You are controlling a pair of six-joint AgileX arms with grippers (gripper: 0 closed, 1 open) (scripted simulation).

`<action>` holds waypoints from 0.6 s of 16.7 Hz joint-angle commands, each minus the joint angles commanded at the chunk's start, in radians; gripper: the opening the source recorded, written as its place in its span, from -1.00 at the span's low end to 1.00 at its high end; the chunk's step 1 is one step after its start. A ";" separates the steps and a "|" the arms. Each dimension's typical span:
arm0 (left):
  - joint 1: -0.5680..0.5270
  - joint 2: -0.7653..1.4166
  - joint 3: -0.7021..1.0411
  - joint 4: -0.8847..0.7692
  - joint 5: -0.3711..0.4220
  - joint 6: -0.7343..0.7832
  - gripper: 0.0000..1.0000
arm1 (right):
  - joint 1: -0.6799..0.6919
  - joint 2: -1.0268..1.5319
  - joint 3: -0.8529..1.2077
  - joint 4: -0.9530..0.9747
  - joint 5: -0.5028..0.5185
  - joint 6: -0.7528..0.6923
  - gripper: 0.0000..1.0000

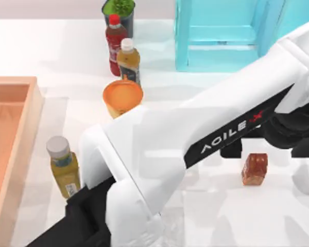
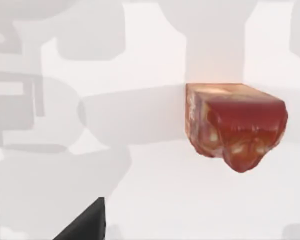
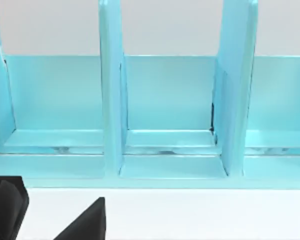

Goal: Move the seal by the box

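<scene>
The seal, a small reddish-brown mottled block, stands on the white table at the right, far from the box, whose light wooden wall runs along the left edge. My left arm reaches across the table, and its dark gripper hovers just above and behind the seal, open and holding nothing. In the left wrist view the seal is close ahead, and one dark fingertip shows apart from it. My right gripper is parked facing the turquoise cabinet.
Three bottles stand between seal and box: a yellow one, a red-capped one and a white-capped one. An orange cup and a green-filled pot are nearby. The turquoise cabinet stands at the back right.
</scene>
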 joint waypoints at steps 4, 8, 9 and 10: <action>0.006 -0.004 -0.018 0.015 0.001 0.003 1.00 | 0.000 0.000 0.000 0.000 0.000 0.000 1.00; 0.016 -0.024 -0.165 0.142 0.001 0.015 1.00 | 0.000 0.000 0.000 0.000 0.000 0.000 1.00; 0.019 -0.031 -0.219 0.187 0.001 0.018 1.00 | 0.000 0.000 0.000 0.000 0.000 0.000 1.00; 0.022 -0.039 -0.274 0.234 0.001 0.021 1.00 | 0.000 0.000 0.000 0.000 0.000 0.000 1.00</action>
